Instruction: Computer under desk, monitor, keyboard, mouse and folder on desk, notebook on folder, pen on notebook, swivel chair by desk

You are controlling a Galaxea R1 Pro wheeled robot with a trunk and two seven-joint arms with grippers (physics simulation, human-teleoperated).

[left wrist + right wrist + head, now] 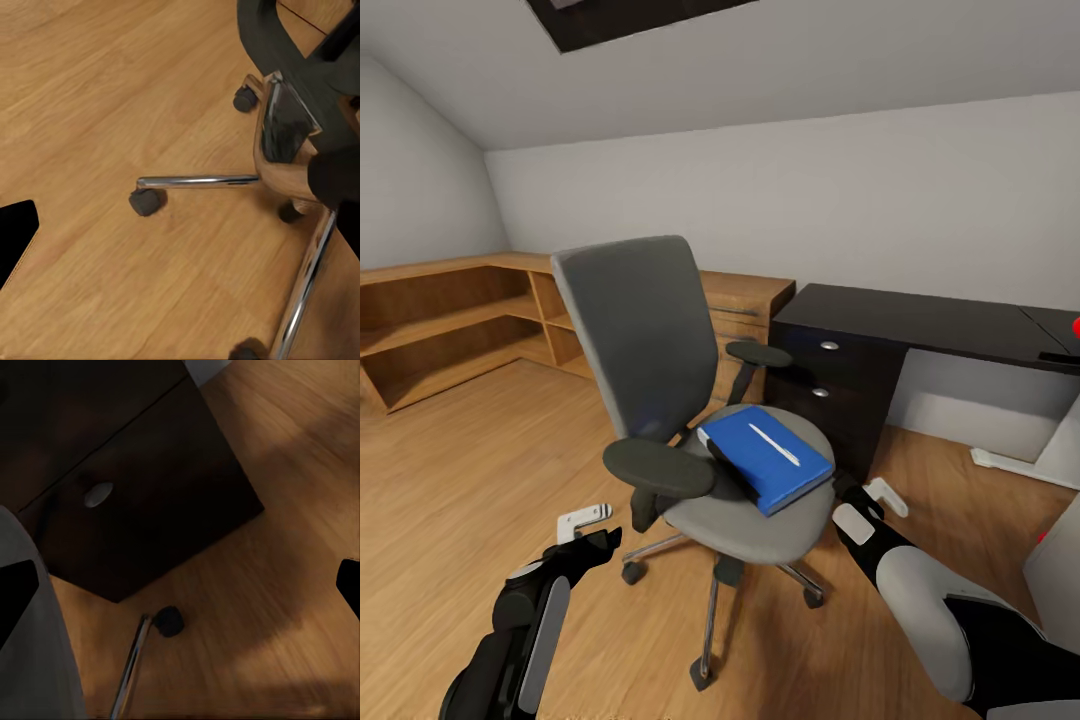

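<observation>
The blue folder (768, 457) with a white pen (774, 444) on top lies on the swivel chair (660, 380) seat beside the dark desk (920, 325), between the left end effector (592, 528) and the right end effector (872, 503), both spread and empty.

The counter (920, 320) runs off the head view's right edge, so its far end cannot be seen. A red thing (1076, 327) on it is cut by that edge and cannot be identified. The folder (768, 458) on the swivel chair (660, 380) may carry a notebook, but the layers cannot be told apart. The right claw (872, 497) sits beside the seat, its opening unclear. In the left wrist view the chair base (281, 150) is cropped at the frame's border.
</observation>
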